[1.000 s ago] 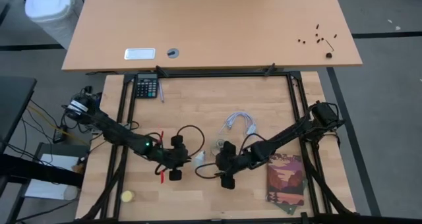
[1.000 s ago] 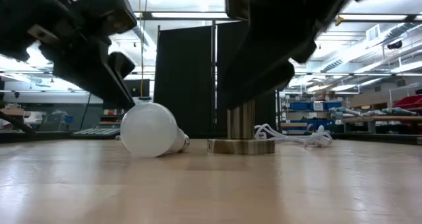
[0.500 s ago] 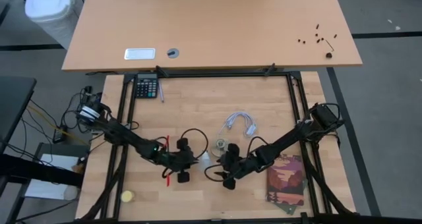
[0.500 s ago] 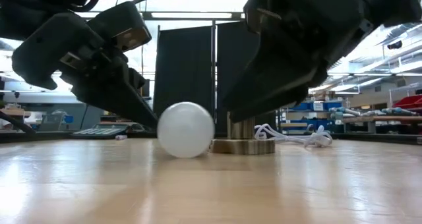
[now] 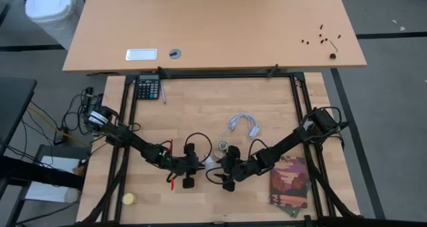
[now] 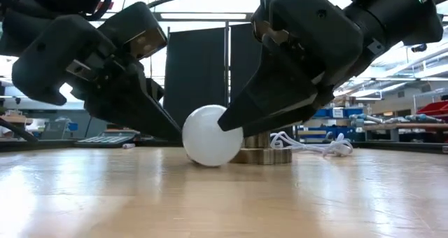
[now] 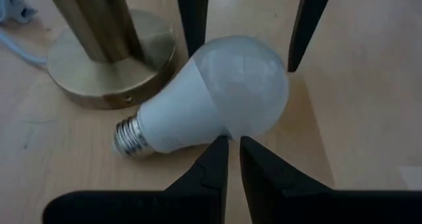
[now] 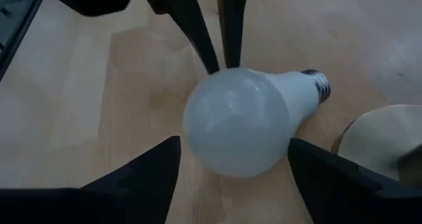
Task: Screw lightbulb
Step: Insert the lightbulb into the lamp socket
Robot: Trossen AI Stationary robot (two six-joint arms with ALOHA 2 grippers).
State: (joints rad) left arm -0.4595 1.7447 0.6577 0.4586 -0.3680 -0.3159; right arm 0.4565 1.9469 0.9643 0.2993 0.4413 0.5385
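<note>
While the lightbulb [image 8: 241, 118] lies on its side beside the brass socket [image 7: 112, 49], the right gripper [image 8: 231, 161] straddles it, fingers wide, apparently to grasp it. Opposite, the left gripper [image 7: 233, 145] is nearly closed at the globe, holding nothing, seemingly steadying it.

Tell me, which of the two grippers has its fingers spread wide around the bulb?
The right gripper: its fingers straddle the lightbulb. The left gripper has its fingers pinched together, tips against the lightbulb.

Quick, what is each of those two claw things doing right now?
Left end effector: shut, its tips against the lightbulb, not holding it.
Right end effector: open, its fingers either side of the lightbulb lying on the table.
</note>
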